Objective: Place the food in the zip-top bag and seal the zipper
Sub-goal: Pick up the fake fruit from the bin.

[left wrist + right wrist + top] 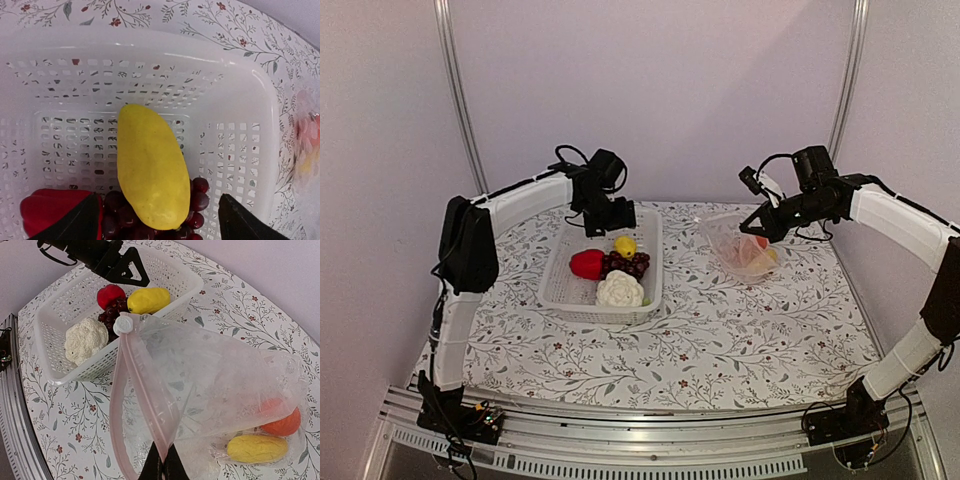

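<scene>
Yellow food piece (150, 165) in white basket (150, 45), resting on grapes (197, 195), between spread fingers of left end effector (157, 222); not yet gripped. Right end effector (162, 467) pressed together, pinching zip-top bag (215, 375) by its zipper (145, 405), mouth lifted above counter (720, 340). Orange piece (285, 422) and another yellow piece (255, 447) already inside. Judged mid-loading. Next: lower, close on yellow piece, carry to bag mouth.

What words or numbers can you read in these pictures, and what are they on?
None: no words, numbers, labels or brand marks can be read in any view.
The white slotted plastic basket, the clear crinkly zip-top bag and the yellow toy fruit carry no writing.
The flowery tablecloth shows only printed leaves and small red blossoms.
</scene>
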You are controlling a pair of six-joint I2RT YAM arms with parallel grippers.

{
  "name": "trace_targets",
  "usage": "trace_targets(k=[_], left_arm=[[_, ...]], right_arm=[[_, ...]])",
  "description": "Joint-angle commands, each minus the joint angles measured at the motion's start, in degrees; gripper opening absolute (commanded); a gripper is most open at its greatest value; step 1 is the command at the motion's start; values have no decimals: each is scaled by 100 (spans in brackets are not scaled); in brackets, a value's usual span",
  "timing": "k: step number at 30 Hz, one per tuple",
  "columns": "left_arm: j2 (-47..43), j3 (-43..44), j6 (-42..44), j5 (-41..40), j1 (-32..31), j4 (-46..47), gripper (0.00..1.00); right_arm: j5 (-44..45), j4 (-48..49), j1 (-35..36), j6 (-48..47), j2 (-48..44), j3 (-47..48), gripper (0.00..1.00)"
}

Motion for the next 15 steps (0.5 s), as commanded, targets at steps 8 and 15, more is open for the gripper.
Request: trace_targets(k=[8, 15], left_arm=[[819, 458, -6, 251, -73, -379, 75], [949, 502, -15, 432, -69, -399, 64]], right_arm=[[78, 83, 21, -64, -49, -73, 0], [106, 92, 21, -73, -67, -81, 0]])
